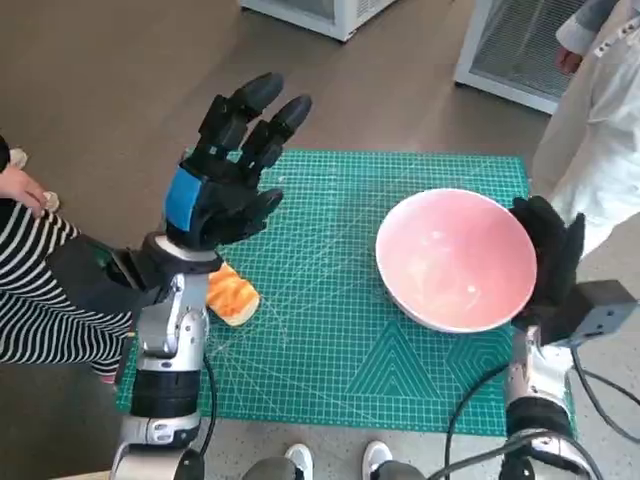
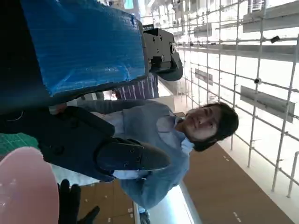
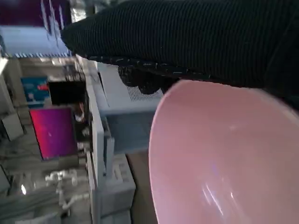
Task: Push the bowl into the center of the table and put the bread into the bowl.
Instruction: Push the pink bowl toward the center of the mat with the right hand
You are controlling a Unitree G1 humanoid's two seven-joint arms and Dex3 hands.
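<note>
The right hand (image 1: 548, 262) lies flat against the outer rim of the pink bowl (image 1: 455, 258) — gripping nothing, the mat's centre lying toward the left hand (image 1: 225, 185), raised with fingers apart above the bread (image 1: 234, 295) — so the push goes leftward.

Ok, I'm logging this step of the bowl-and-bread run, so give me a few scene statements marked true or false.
1. The bread lies inside the bowl. False: it lies on the green mat, beside the left forearm.
2. The right hand is against the bowl's outer rim. True.
3. The left hand holds the bread. False: it is raised above the mat, fingers spread, holding nothing.
4. The bowl is pink inside and has nothing in it. True.
</note>
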